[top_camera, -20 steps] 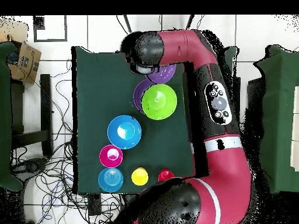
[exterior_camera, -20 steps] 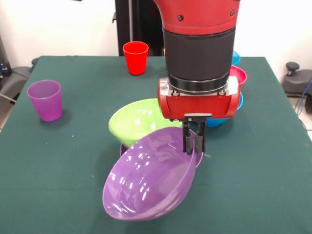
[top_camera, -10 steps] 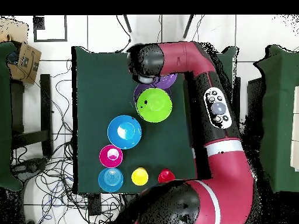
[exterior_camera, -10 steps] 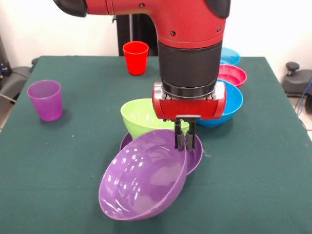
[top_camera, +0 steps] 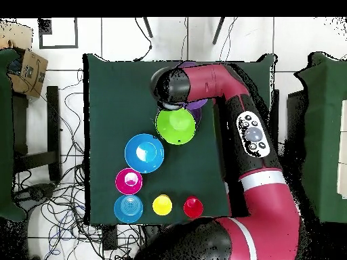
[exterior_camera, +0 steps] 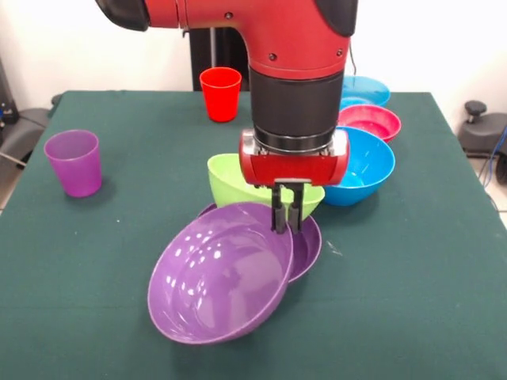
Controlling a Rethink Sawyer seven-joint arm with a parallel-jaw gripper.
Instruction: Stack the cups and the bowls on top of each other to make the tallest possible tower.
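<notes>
Pinching the rim of a large purple bowl (exterior_camera: 215,285), the gripper (exterior_camera: 286,220) hangs at the centre of the front view with its jaws pressed on the bowl's upper right edge, so the bowl tilts steeply, its mouth facing the camera and its lower edge near the green tabletop (exterior_camera: 412,301). Just behind it sits a second purple bowl (exterior_camera: 307,247), with a lime green bowl (exterior_camera: 230,179) at the back of it and a blue bowl (exterior_camera: 366,165) to the right. A red cup (exterior_camera: 220,93) stands at upper centre and a purple cup (exterior_camera: 74,162) at the left. Placing the held bowl well probably means levelling it before release and centring it over the bowls behind; dropped while this tilted, it would likely slide off.
</notes>
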